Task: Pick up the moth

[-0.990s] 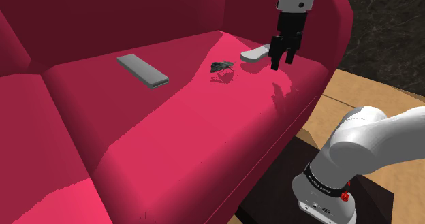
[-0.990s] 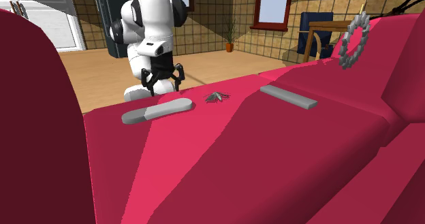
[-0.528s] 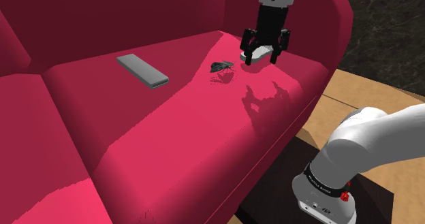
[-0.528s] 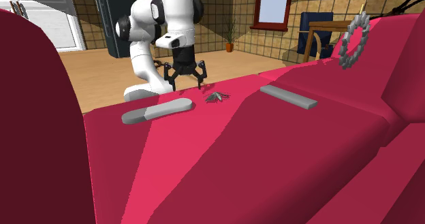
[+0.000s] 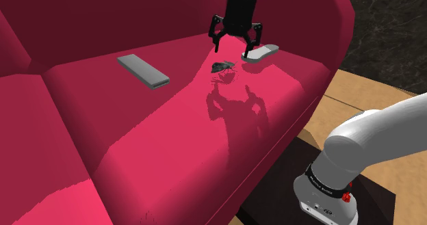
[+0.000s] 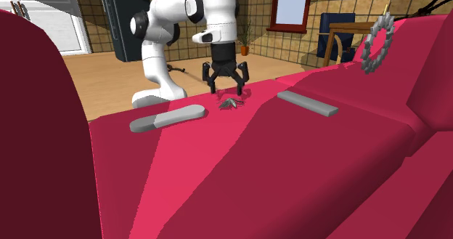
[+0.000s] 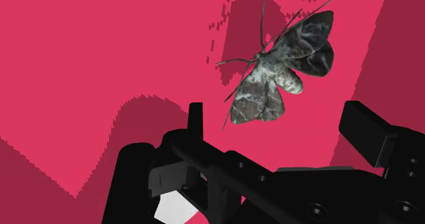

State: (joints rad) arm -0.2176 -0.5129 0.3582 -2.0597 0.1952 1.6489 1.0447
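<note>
Hovering over the seat of a crimson sofa, the all-black gripper points down with its two fingers spread wide apart, holding nothing. Directly under it lies the moth, a small mottled grey insect with dark wings, resting on the seat cushion near the sofa's far arm. In the wrist view the moth sits just beyond the gripper, within the open span of the fingers, wings spread, thin legs and antennae showing, and neither finger touches it. In the second exterior view the gripper hangs a little above the moth, with the white arm rising behind it. A pale grey elongated object lies on the cushion just beside the moth, toward the shoulder view's right. A flat grey slab lies well apart on the other side, toward that view's left. The gripper's shadow falls on the red cushion in front of the moth. A grey toothed disc stands on the sofa back in the second exterior view.
</note>
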